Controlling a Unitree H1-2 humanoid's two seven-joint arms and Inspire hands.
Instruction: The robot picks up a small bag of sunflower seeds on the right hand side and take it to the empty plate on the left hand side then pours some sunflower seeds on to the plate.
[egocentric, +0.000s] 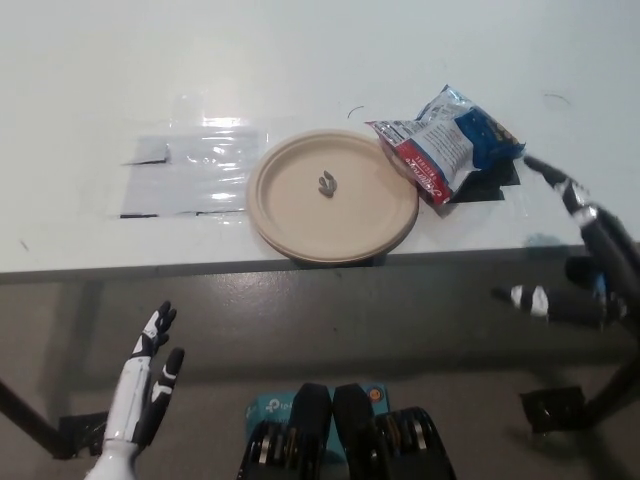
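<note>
The small bag of sunflower seeds (448, 143), red, white and blue, lies on the white table with its open end touching the right rim of the beige plate (290, 215). A few seeds (326, 183) sit near the plate's middle. My black right hand (583, 255) hangs open above the table's front right edge, just right of the bag and holding nothing. My white left hand (146, 388) rests open below the table's front edge at the lower left.
A clear plastic sheet (190, 172) lies flat on the table left of the plate. A black patch (487, 181) shows under the bag's right side. The table's front edge (150, 268) runs across the middle of the picture.
</note>
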